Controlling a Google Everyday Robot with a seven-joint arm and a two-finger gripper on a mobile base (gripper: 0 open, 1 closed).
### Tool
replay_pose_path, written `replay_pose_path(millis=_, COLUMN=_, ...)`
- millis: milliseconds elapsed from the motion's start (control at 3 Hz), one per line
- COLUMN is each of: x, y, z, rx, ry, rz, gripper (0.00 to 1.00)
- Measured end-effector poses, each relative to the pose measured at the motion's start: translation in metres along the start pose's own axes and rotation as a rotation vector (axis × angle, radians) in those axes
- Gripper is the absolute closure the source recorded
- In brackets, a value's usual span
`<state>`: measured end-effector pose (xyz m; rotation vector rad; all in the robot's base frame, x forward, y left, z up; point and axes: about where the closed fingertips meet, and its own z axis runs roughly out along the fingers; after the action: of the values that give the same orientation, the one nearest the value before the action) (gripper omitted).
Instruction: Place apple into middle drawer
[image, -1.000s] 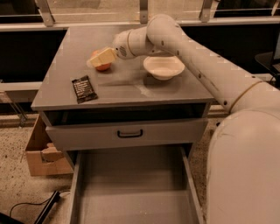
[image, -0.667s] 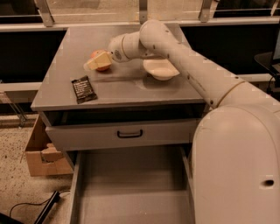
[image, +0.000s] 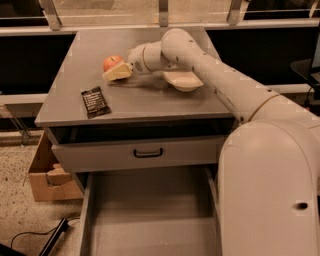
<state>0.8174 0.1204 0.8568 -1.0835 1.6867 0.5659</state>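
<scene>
The apple (image: 112, 62), small, round and red-orange, sits on the grey cabinet top (image: 75, 95) toward the back left. My gripper (image: 118, 72) reaches in from the right and rests low on the top, right against the apple's front side and partly covering it. The middle drawer (image: 150, 215) is pulled out at the bottom of the view, a wide grey box with a bare flat floor, well below and in front of the apple.
A white bowl (image: 184, 80) lies just right of the gripper, under my arm. A black snack packet (image: 95, 101) lies near the top's front left. A drawer front with a black handle (image: 148, 152) stands slightly open above the middle drawer. A cardboard box (image: 47, 175) is on the floor at the left.
The gripper has shifted slightly along the cabinet top, and the apple now shows behind it. My arm and body fill more of the right side.
</scene>
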Motion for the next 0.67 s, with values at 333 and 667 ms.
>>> replay_pose_path(millis=333, x=-0.009, y=0.001, z=-0.009, rx=0.016, ry=-0.02, rz=-0.013, gripper=0.41)
replay_pose_path(millis=667, x=-0.036, y=0.009, z=-0.026, rx=0.022, ry=-0.06, rz=-0.063, gripper=0.64)
